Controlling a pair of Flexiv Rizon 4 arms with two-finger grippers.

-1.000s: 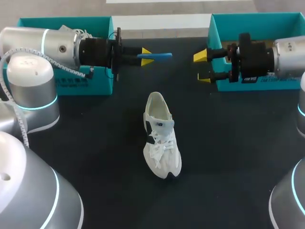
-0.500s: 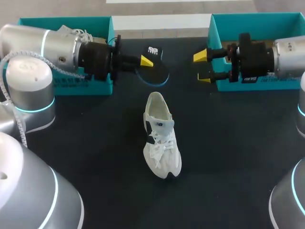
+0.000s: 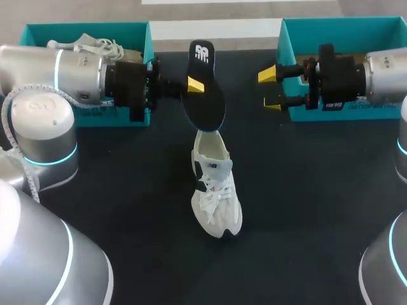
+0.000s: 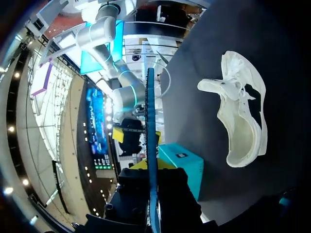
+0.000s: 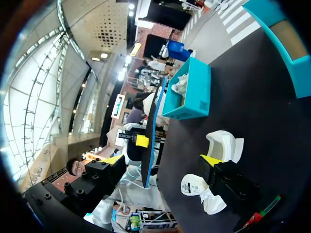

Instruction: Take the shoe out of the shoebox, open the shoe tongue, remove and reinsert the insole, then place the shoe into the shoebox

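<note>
Rotated by the left wrist over the last sec, the insole (image 3: 205, 86) went from edge-on in the head view to face-on. Its black face and white logo showed, and its lower end sat over the heel of the shoe (image 3: 215, 190). Couldn't tell whether they touched. The left gripper (image 3: 195, 83) was clamped on the insole approx. mid-length. In the left wrist view the insole ran out btw the fingers as a thin blue-edged line.

The right gripper (image 3: 270, 89) hadn't shifted. It was spread wide w/ nothing in it, hovering in front of the right shoebox (image 3: 343, 25), well apart from the shoe.

The shoe was in the same pos., on its sole at the ctr of the table (image 3: 318, 203), heel toward the far side, collar open, laces loose. A 2nd shoe (image 3: 89, 46) lay in the left shoebox (image 3: 89, 30).

For the task: the insole was out, and the turn looked like lining it up w/ the shoe opening, so the reinsert step seemed under way. Next move prob. has the right gripper take the insole from the left one. The soft upper could fold, or the shoe could slide, since nothing steadied it.
</note>
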